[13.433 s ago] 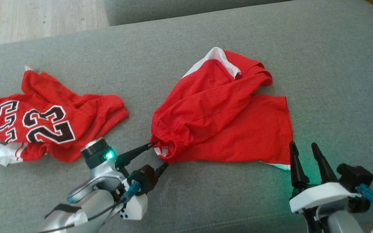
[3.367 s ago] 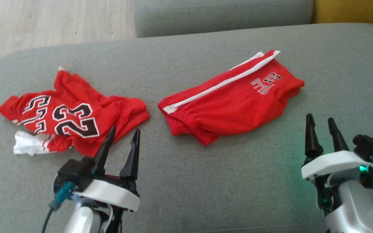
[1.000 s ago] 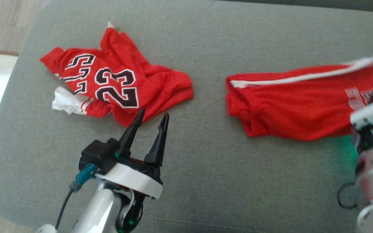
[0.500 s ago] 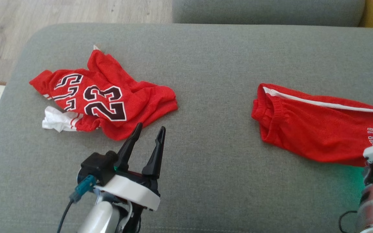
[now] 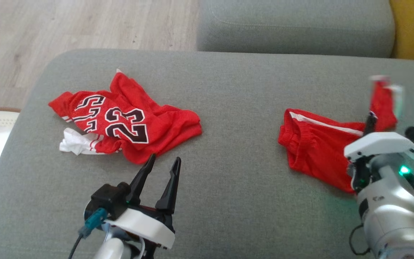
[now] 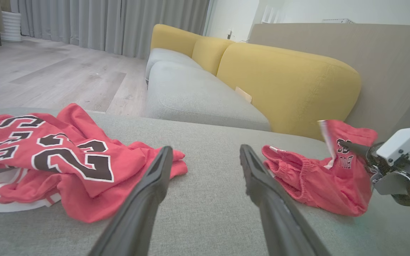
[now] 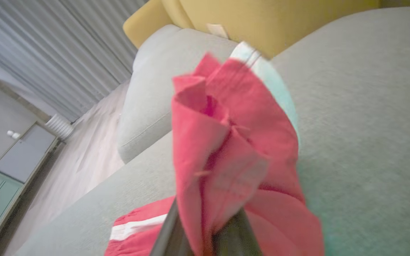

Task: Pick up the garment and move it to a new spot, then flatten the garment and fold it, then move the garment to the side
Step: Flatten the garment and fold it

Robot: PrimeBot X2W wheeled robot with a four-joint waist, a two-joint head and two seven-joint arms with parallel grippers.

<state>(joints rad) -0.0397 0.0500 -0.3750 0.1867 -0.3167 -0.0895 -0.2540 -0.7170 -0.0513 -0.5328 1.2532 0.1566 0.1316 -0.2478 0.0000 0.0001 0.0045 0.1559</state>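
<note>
The garment [image 5: 311, 144] is a pair of red shorts with a white side stripe, lying at the right of the grey sofa cushion [image 5: 235, 201]. My right gripper [image 5: 370, 122] is shut on its far right end and holds that end up off the cushion, while the waistband end rests on the fabric. The right wrist view shows the red cloth [image 7: 226, 142] bunched between my right gripper's [image 7: 208, 231] fingers. My left gripper [image 5: 162, 163] stands open above bare cushion, to the left of the garment [image 6: 308, 177]; in its own view the left gripper [image 6: 205, 151] holds nothing.
A crumpled red jersey [image 5: 120, 118] with the number 23 and a bit of white cloth lies at the cushion's left, just beyond my left gripper. A second grey cushion [image 5: 293, 28] and a yellow backrest [image 6: 283, 81] stand behind. Wooden floor [image 5: 49, 32] lies beyond the left edge.
My right gripper has lifted the shorts' right end off the cushion, so the cloth now hangs bunched. The head camera has shifted. My left gripper stays open but has moved up and sideways.
</note>
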